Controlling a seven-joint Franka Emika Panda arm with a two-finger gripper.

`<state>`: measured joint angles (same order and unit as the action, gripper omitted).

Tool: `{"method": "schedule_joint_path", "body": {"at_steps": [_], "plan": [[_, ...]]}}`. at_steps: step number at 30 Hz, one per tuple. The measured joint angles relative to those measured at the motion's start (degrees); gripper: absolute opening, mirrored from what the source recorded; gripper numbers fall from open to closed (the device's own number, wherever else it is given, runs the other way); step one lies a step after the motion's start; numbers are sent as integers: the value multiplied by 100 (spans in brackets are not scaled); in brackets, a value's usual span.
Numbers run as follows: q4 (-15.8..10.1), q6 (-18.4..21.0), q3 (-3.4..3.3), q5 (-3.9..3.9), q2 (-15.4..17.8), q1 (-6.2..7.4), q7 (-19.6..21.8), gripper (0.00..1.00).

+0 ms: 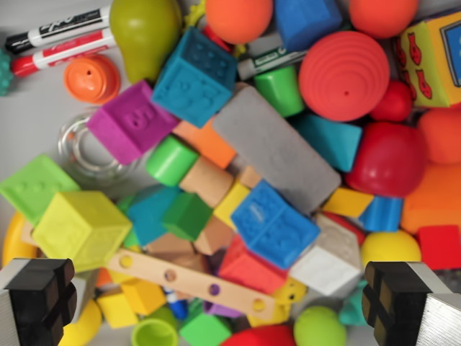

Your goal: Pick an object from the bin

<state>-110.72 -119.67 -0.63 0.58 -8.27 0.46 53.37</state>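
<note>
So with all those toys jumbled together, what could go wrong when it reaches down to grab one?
The open pincer hangs over a tightly packed heap, so its fingers may land on neighbours rather than slip beside one toy. The blue cube lies tilted, wedged against the grey block, so it might twist out of a grip. The wooden strip rests across several pieces and could drag them along if lifted.

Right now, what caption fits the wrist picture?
Open hand hovering over a bin of colorful toy blocks.
</note>
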Motion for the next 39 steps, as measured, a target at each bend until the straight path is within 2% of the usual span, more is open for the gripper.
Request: {"method": "schedule_joint_path", "body": {"at_steps": [17,39], "plan": [[-32,-225,1,0,-200,112,740,100],[-42,-616,1,0,-593,310,2099,100]]}}
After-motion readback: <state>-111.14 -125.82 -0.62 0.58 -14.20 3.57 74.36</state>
